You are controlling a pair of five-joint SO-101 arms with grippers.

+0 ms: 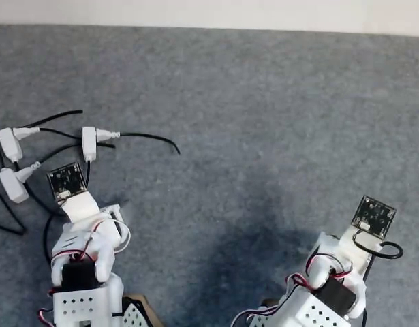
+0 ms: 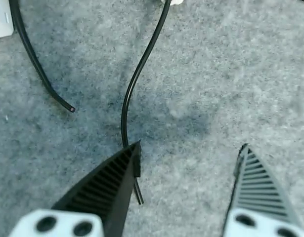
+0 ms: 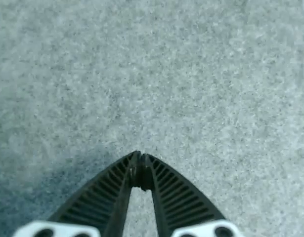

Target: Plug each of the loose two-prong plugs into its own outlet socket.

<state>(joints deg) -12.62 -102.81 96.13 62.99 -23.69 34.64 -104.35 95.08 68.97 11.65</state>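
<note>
Grey carpet-like surface [image 1: 264, 122] spans whole work area; pale strip [image 1: 209, 12] along far edge; soft shadows.

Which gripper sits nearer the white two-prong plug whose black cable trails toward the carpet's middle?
Left. The left gripper hangs open just short of that white two-prong plug, over black cables. The right gripper is shut over bare grey carpet, far to the other side.

Plugs [image 1: 89, 143] and black cables [image 1: 149, 136] crowd the left; grey carpet [image 1: 277, 129] spreads rightward.
</note>
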